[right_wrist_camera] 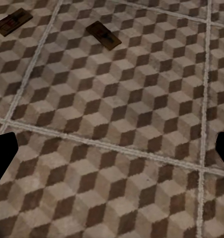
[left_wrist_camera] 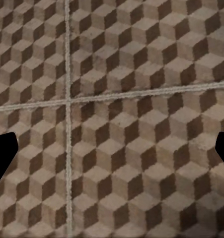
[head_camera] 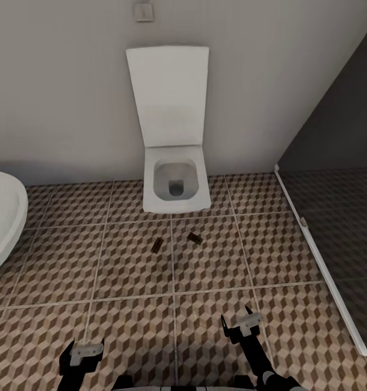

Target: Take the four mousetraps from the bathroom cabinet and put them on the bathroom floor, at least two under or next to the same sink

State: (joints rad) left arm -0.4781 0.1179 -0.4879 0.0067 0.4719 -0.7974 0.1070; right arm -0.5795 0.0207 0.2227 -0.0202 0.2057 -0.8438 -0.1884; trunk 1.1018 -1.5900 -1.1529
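Two mousetraps lie on the bathroom floor (head_camera: 124,304) just in front of the toilet: one (head_camera: 157,245) on the left and one (head_camera: 194,238) on the right. The right wrist view shows both, one mousetrap (right_wrist_camera: 12,22) near a grout line and the other mousetrap (right_wrist_camera: 103,34) beside it. My left gripper (head_camera: 84,350) (left_wrist_camera: 112,153) hangs open over bare tiles. My right gripper (head_camera: 239,323) (right_wrist_camera: 112,153) is open and empty, short of the traps. The cabinet is out of view.
A white wall-hung toilet (head_camera: 175,179) with its lid up stands against the back wall. The rim of a white oval sink (head_camera: 1,222) juts in at the left. A dark glass shower screen (head_camera: 335,217) with a pale floor rail runs along the right.
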